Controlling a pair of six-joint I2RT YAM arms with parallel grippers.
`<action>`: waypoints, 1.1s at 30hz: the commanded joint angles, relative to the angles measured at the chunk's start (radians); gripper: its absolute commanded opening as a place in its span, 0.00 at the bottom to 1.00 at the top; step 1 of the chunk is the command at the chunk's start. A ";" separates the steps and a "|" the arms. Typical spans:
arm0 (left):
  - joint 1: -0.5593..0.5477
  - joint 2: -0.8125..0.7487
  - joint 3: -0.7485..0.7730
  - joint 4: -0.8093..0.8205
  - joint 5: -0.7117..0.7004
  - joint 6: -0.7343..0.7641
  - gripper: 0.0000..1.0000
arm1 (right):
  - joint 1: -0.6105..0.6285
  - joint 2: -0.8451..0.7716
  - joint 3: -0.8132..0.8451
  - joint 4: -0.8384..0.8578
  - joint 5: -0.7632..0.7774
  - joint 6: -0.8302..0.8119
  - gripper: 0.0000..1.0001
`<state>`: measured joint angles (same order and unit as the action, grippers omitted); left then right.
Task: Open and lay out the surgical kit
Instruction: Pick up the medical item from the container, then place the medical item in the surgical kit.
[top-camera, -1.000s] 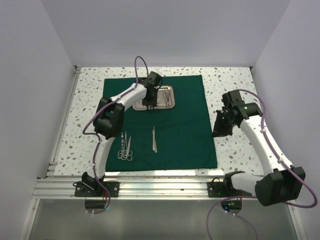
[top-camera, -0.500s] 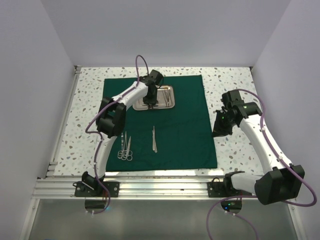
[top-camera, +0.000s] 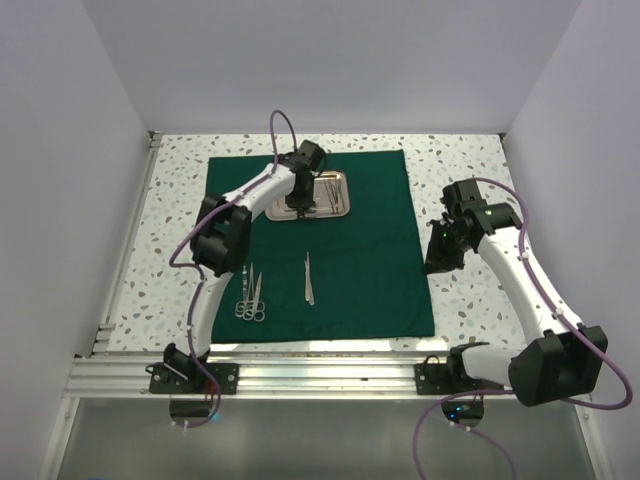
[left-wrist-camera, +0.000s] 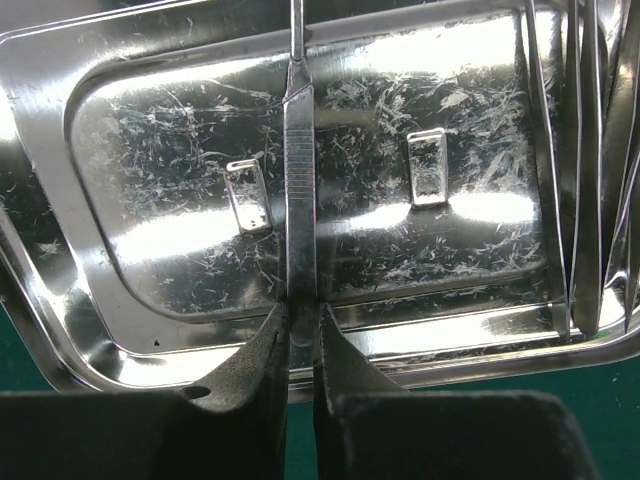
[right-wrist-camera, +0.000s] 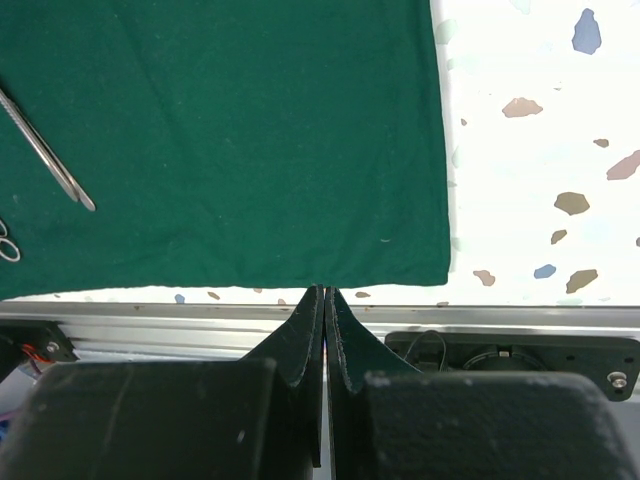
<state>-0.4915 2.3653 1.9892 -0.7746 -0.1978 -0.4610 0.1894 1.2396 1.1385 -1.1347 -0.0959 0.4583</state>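
Observation:
The dark green cloth (top-camera: 360, 260) lies spread flat as a square sheet. The steel tray (top-camera: 335, 208) sits on its far part. My left gripper (top-camera: 300, 208) is down at the tray's near rim, shut on a slim flat steel instrument (left-wrist-camera: 299, 180) that lies along the tray floor (left-wrist-camera: 170, 150). More slim instruments (left-wrist-camera: 585, 180) lie at the tray's right side. Scissors (top-camera: 250, 300) and tweezers (top-camera: 310, 278) lie on the cloth's near left part. My right gripper (top-camera: 438, 262) is shut and empty above the cloth's right edge (right-wrist-camera: 250, 130).
A terrazzo tabletop (top-camera: 470, 180) surrounds the cloth. An aluminium rail (top-camera: 320, 375) runs along the near edge and shows in the right wrist view (right-wrist-camera: 150, 330). White walls close in the left, right and back sides.
The left arm has shifted very slightly, with its gripper staying at the tray's near rim. The right arm has barely moved.

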 joint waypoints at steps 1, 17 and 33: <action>0.007 0.080 0.037 -0.067 0.017 -0.002 0.00 | -0.002 0.000 0.009 0.019 -0.014 -0.021 0.00; 0.004 -0.124 0.122 -0.137 0.015 -0.065 0.00 | -0.001 -0.029 0.026 0.026 -0.067 0.000 0.00; -0.237 -0.630 -0.644 0.006 0.006 -0.330 0.00 | 0.010 -0.038 0.038 0.016 -0.107 0.037 0.00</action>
<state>-0.6888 1.8267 1.4181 -0.8124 -0.1894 -0.6754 0.1917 1.2232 1.1572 -1.1282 -0.1684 0.4808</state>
